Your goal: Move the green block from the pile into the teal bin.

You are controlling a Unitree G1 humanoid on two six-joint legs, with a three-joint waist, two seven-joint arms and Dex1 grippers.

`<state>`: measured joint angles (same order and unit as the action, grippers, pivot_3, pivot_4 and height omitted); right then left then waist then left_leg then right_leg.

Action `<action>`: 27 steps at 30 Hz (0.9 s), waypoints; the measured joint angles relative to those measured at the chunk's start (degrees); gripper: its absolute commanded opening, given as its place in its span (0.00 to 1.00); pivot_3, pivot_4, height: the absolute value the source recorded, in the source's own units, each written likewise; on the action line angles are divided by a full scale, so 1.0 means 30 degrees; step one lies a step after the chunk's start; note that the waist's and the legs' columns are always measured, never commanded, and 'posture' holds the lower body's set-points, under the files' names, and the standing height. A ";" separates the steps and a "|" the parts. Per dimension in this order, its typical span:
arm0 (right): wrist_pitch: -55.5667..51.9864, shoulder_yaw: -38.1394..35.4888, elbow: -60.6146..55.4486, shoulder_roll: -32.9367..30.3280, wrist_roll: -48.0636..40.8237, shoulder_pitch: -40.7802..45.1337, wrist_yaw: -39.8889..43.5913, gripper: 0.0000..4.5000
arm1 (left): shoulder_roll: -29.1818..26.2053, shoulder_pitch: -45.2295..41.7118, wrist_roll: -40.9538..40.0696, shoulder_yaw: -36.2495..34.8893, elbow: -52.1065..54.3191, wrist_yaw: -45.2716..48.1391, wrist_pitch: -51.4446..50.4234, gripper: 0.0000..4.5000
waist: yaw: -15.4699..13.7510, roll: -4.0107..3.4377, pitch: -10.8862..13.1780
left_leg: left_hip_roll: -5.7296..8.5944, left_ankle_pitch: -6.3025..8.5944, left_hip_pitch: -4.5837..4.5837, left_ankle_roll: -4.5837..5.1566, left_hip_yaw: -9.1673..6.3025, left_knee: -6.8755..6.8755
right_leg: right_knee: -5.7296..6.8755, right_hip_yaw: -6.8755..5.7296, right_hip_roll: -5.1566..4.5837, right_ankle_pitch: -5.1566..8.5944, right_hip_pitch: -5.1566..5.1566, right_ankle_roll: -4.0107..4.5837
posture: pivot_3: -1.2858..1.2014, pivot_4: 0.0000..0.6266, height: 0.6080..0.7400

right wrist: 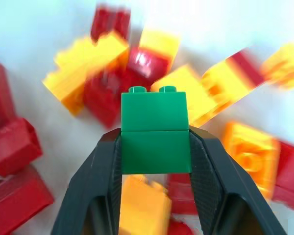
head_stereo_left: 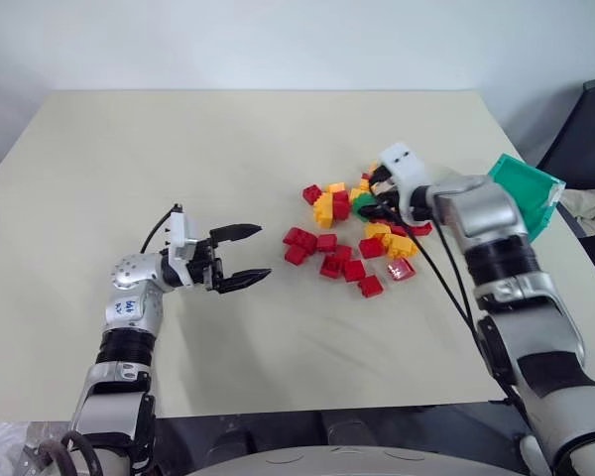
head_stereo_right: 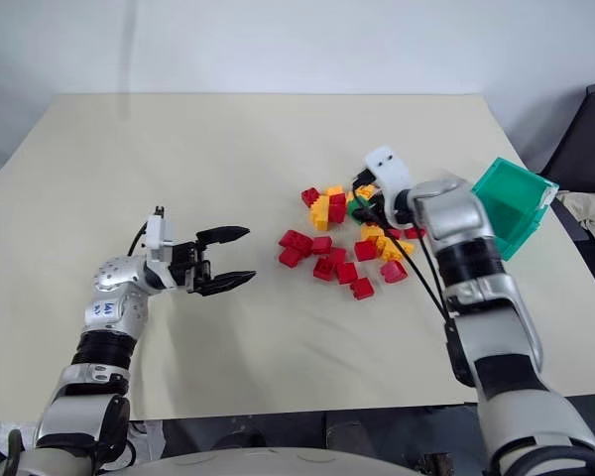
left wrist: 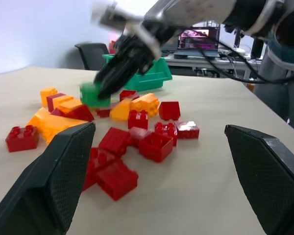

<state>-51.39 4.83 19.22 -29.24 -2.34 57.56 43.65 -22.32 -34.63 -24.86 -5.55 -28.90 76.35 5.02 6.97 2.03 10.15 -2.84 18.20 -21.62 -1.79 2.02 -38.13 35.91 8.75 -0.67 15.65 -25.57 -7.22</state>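
The green block (right wrist: 155, 122) is a small dark-green studded brick clamped between my right gripper's (right wrist: 155, 136) two black fingers. It hangs just above the far right side of the pile (head_stereo_left: 349, 240), a scatter of red and yellow-orange bricks on the table. In the left wrist view the block (left wrist: 93, 95) hangs from the fingers, above the other bricks. The teal bin (head_stereo_left: 529, 191) stands tilted to the right of the pile, beyond my right forearm. My left gripper (head_stereo_left: 264, 251) is open, level, pointing right at the pile's left edge, with nothing between its fingers.
The beige table (head_stereo_left: 178, 149) has bare surface left of and beyond the pile. A black chair (head_stereo_left: 590, 134) and a pale cloth (head_stereo_left: 587, 210) sit off the table's right edge. Black cables (head_stereo_left: 441, 283) trail along my right arm.
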 measured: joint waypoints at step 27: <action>0.5571 -0.6993 -0.2426 -0.5225 -0.0128 -0.7446 -0.5246 1.00 | 0.1998 -0.4127 0.2693 0.2331 -0.1213 -0.5281 -0.3319 1.00 | -0.0335 -0.0015 0.0012 | 0.0058 -0.0017 0.0108 0.0038 0.0145 0.0031 | -0.0105 0.0233 0.0069 -0.0035 0.0037 -0.0080 | 0.52 0.24 1.00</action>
<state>-34.67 -16.14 11.94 -44.92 -2.73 35.22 27.91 -16.32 -47.01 -16.78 1.45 -32.53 60.50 -4.94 5.96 1.99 10.18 -2.67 18.15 -21.29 -1.68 2.45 -38.04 35.59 9.45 -0.46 15.54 -25.46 -7.46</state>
